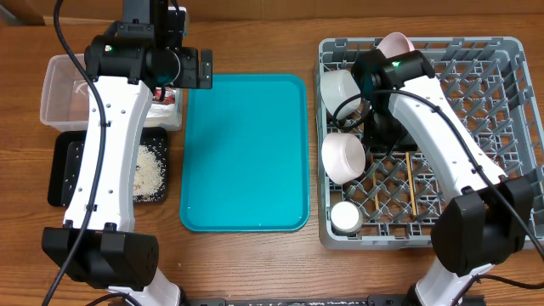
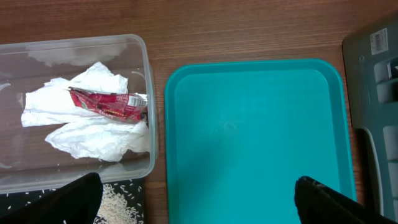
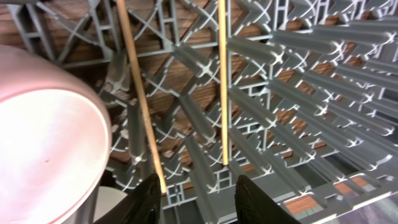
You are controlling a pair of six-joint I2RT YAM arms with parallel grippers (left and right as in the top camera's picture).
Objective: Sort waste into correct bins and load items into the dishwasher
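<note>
My left gripper (image 2: 199, 208) is open and empty. It hangs over the far corner of the clear tub (image 2: 146, 68) and the teal tray, and shows in the overhead view (image 1: 187, 70). In the tub lie crumpled white napkins (image 2: 93, 134) and the red wrapper (image 2: 106, 104). Rice (image 1: 151, 170) lies in the black tray (image 1: 64, 174). My right gripper (image 3: 202, 199) is open and empty, above the grey dish rack (image 1: 501, 102). Just ahead of it two chopsticks (image 3: 140, 106) (image 3: 222, 81) lie on the rack's grid. A white bowl (image 3: 43, 149) sits to its left.
The teal tray (image 1: 244, 153) lies between the bins and the rack. The rack holds white bowls (image 1: 344, 85) (image 1: 344, 155), a pale dish (image 1: 395, 42) at the back and a small cup (image 1: 346, 217) at the front. Upright pegs fill the rack's right half.
</note>
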